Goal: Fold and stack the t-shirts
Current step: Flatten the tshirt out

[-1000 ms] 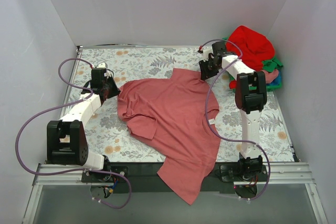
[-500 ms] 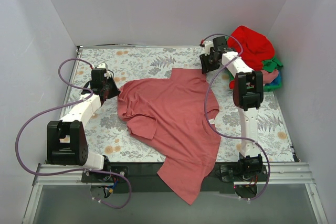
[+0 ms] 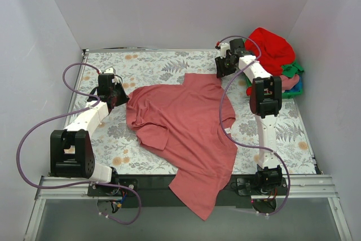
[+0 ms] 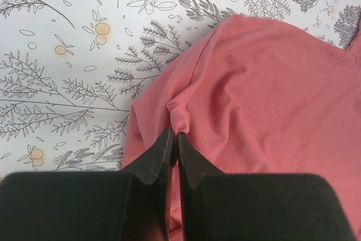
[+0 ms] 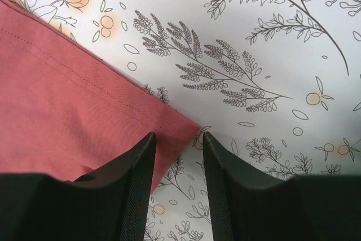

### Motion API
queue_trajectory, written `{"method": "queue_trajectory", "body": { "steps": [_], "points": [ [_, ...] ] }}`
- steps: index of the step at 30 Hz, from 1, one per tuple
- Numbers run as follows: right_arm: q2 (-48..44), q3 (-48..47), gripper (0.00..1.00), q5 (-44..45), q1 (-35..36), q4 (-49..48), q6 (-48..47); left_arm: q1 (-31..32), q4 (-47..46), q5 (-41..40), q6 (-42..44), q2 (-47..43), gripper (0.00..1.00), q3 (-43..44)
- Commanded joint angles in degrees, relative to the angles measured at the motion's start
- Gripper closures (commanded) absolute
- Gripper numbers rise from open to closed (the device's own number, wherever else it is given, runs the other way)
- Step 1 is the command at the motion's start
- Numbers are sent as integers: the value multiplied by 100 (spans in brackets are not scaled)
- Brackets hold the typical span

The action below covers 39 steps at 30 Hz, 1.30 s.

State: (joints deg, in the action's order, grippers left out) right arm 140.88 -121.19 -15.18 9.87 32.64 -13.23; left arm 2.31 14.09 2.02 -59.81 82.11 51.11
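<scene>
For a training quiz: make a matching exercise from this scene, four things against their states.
Column one:
1 rose shirt
2 red shirt
3 left tool
4 right tool

Column two:
a open over a shirt corner
b heaped at the far right
c spread out in the middle
d shut on cloth

Pairs: 1-c, 2-b, 3-d, 4-a

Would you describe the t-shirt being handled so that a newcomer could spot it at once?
On the floral table, look to the middle: the dusty rose-pink t-shirt lies spread, one end hanging over the near edge. Unlike the bright red shirt heaped in the far right corner, it lies alone, pinched by the left gripper.
</scene>
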Motion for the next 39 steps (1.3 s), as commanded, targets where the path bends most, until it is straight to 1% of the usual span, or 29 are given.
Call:
{"method": "queue_trajectory", "body": {
  "steps": [1,3,4,8,9,10,11,15,18,19,21,22,23,26,28,30,32,34,38,39],
  "points": [
    [177,-37,56,-161,-11,40,93,-28,-117,-35,84,-98,100,-14],
    [168,-19,59,-178,-3,32,93,-28,-117,-26,92,-98,100,-14],
    [159,-19,63,-196,-11,40,93,-28,-125,-26,92,-98,100,-22],
    [142,-133,85,-248,-11,67,58,-28,-152,-61,84,-116,100,-57],
    [142,-168,94,-257,-11,102,49,-28,-161,-62,75,-116,100,-58],
    [107,-195,97,-301,-11,111,32,-28,-178,-44,66,-116,100,-75],
    [80,-204,99,-327,-3,128,23,-28,-178,-35,49,-107,100,-75],
    [-341,-20,99,-503,-11,146,-39,-28,-143,105,-30,-177,100,30],
    [-990,261,99,-749,41,128,-74,-28,-64,193,-162,-432,100,188],
    [-1366,340,99,-828,85,146,-91,-28,-3,246,-206,-511,100,249],
    [-1764,621,99,-890,173,155,-188,-28,111,290,-294,-747,100,425],
    [-2183,727,99,-899,269,155,-232,-28,138,316,-312,-836,100,487],
    [-2388,815,99,-890,322,155,-276,-28,164,342,-338,-932,100,540],
    [-3170,974,99,-584,542,224,-574,-28,165,404,-400,-1301,100,751],
    [-3591,704,99,-172,673,303,-907,-28,33,413,-452,-1547,100,900],
    [-3804,343,99,58,727,479,-1128,-28,-37,422,-505,-1653,100,1058],
    [-4155,9,99,357,753,480,-1496,-28,-134,439,-619,-1759,100,1400],
    [-4629,-45,99,611,788,357,-1769,-28,-248,466,-803,-1829,100,1803],
    [-5315,-309,99,841,797,216,-2287,-28,-564,641,-1225,-2075,100,2385],
    [-5543,-509,99,859,797,216,-2367,-28,-722,729,-1304,-2145,100,2464]
  ]
}}
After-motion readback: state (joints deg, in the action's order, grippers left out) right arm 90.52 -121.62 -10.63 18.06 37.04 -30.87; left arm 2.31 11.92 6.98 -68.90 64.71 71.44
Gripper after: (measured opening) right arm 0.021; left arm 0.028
